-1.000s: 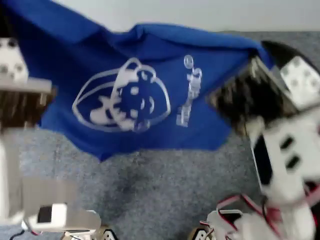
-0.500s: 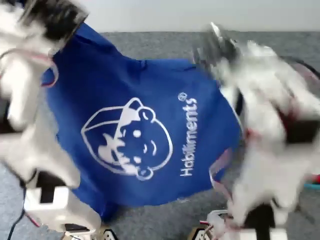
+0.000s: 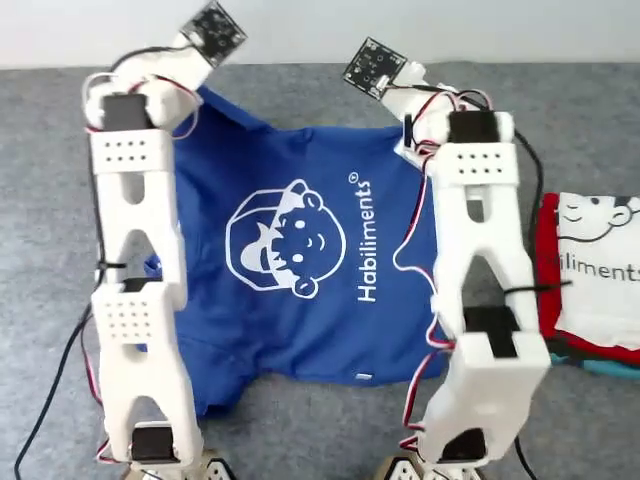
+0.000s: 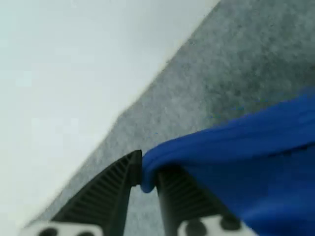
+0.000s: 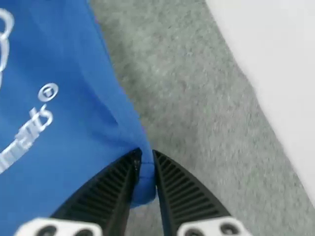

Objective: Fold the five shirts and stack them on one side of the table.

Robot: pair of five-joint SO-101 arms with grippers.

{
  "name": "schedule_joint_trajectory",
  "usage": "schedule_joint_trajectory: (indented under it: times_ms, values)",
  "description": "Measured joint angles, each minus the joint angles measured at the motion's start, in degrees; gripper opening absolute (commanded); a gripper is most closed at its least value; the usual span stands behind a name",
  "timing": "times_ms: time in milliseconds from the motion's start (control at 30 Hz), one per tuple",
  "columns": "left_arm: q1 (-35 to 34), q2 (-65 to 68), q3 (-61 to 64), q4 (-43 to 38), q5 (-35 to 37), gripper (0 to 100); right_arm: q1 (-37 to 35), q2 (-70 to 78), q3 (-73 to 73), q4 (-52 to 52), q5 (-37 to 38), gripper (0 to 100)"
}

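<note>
A blue shirt (image 3: 300, 260) with a white cartoon face and white lettering lies spread print-up on the grey table, between the two white arms. In the left wrist view my left gripper (image 4: 146, 172) is shut on a far corner of the blue shirt (image 4: 246, 167), well above the table. In the right wrist view my right gripper (image 5: 143, 169) is shut on the other far corner of the blue shirt (image 5: 59, 123). A pile of folded shirts (image 3: 592, 275), white on red, lies at the table's right edge.
The grey felt table (image 3: 330, 440) ends at a white wall (image 3: 300, 25) just beyond the shirt's far edge. The left arm (image 3: 135, 280) and the right arm (image 3: 480, 270) stretch over the shirt's two sides. Bare table shows at the far right corner.
Both arms have swung the blue shirt forward and down. It hung stretched open a second ago and now lies spread flat, with the arms stretched out toward the wall.
</note>
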Motion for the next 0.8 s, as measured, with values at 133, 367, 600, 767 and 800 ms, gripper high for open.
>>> schedule_joint_trajectory:
  times_ms: [133,367,600,767,800]
  values:
    - [0.3,5.0,-4.7,-6.9,0.0,2,0.2,3.5,0.0,-11.0,0.0,1.1]
    - [0.1,6.9,-10.4,-14.4,0.0,2,1.1,4.0,0.0,-24.8,0.0,1.1]
    - [0.1,6.9,-10.7,-12.4,-3.3,2,1.2,4.0,0.4,-25.7,0.0,1.1]
    - [0.1,6.9,-17.1,0.9,-5.0,2,1.4,4.0,0.4,-17.3,1.8,1.1]
    - [0.1,6.9,-18.9,4.7,-5.0,2,1.4,4.0,0.4,-15.2,2.5,1.1]
